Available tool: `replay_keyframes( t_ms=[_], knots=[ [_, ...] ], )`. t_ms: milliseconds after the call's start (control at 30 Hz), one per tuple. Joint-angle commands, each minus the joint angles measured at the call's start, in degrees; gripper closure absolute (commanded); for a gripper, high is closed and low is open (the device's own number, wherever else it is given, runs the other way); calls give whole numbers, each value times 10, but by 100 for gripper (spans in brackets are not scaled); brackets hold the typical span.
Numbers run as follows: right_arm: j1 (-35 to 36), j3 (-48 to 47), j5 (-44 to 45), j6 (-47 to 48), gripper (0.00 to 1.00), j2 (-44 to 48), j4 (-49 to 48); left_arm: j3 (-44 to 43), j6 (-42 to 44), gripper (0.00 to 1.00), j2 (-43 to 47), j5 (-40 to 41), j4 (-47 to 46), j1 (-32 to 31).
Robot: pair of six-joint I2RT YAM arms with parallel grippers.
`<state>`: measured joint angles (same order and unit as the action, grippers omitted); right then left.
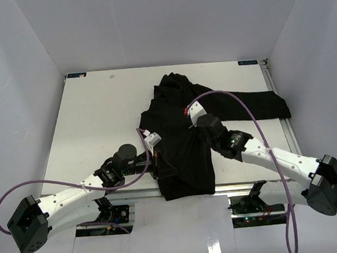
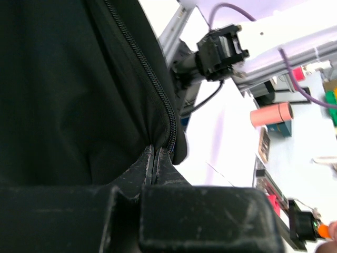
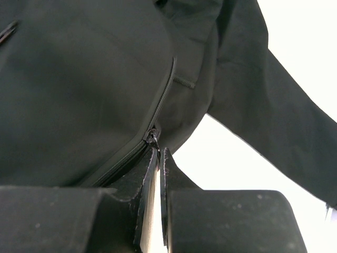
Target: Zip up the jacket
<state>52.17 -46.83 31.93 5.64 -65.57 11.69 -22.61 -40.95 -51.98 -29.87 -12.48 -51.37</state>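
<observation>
Black jacket (image 1: 182, 160): lies front-up across the middle of the white table (image 1: 98, 120), with the hem (image 1: 184, 192) drooping over the near edge and the collar (image 1: 171, 83) toward the far side.
Left arm: the left gripper (image 2: 154, 158) is clenched on the bottom end of the zipper (image 2: 142, 58) at the hem, pinning it near the table's front edge.
Teeth: from the left wrist view, they run upward from that pinch in one dark, joined line.
Right arm: the right gripper (image 3: 159, 155) is clamped shut on the slider (image 3: 152, 138), about halfway up the jacket's front in the overhead view.
Right edge: one sleeve (image 1: 259, 105) lies stretched flat toward the table's right side, apart from both arms.
Done: the two sides appear meshed, and the lower stretch from hem to slider looks closed.
Left to do: roughly the upper half, from slider to collar, by the look of it. Whether the track beyond the slider lies straight cannot be told under the folds.
Next: a steady pull away from the hem seems called for, with the lower pinch keeping the fabric taut.
Risk: bunched cloth near the collar could snag the slider.
</observation>
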Motion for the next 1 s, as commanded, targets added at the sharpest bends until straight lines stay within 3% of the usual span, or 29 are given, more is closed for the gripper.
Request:
replay_keyframes(
  t_ms=[0, 300, 800, 967],
  knots=[
    [-82, -73, 31, 51, 92, -49, -113, 26, -7, 100, 9, -34, 23, -14],
    [-199, -180, -11, 65, 92, -176, -184, 23, -3, 100, 44, 17, 34, -14],
    [-251, -357, -11, 100, 92, -310, -207, 102, -24, 100, 238, 85, 119, -14],
    [-268, -407, 15, 122, 92, -349, -218, 111, -34, 100, 248, 110, 129, -14]
  ],
)
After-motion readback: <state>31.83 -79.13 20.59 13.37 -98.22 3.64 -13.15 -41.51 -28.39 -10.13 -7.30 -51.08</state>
